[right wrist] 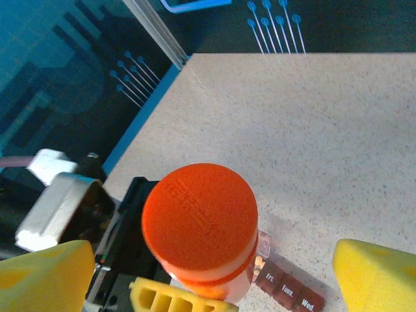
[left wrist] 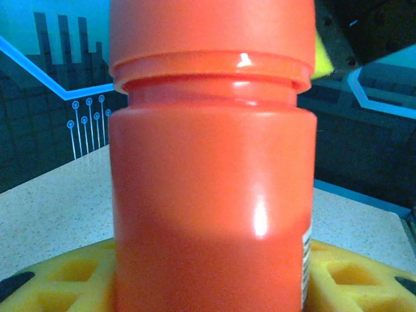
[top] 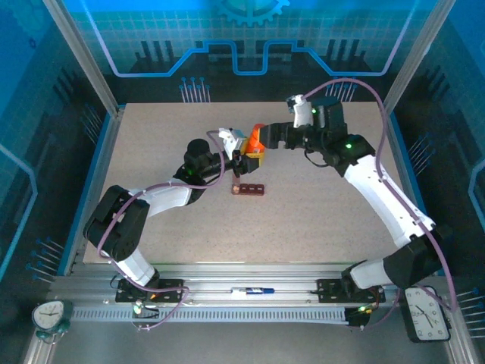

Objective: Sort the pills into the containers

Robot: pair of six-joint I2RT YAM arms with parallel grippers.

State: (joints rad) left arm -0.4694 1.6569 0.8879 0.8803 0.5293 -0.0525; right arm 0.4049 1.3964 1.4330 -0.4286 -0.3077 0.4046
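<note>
**Item:** orange pill bottle [left wrist: 208, 195], upright, cap [right wrist: 198, 214] on.

**Holder:** left end effector [top: 246, 158], its yellow fingers pinching the bottle's lower body.

**Right end effector** [top: 261, 136]: spread wide, pads [right wrist: 376, 273] standing clear on either side of the cap, touching nothing.

**Containers** [top: 248, 189]: dark bar of day-marked compartments, lying on the desk [top: 326, 220] below the raised bottle. One clear lid seems raised, though the view is poor.

**Handling note:** centre the spread pads level around the cap's rim before closing and grip squarely. Twist with the left end effector holding the body firm and upright, so no pills spill.
</note>
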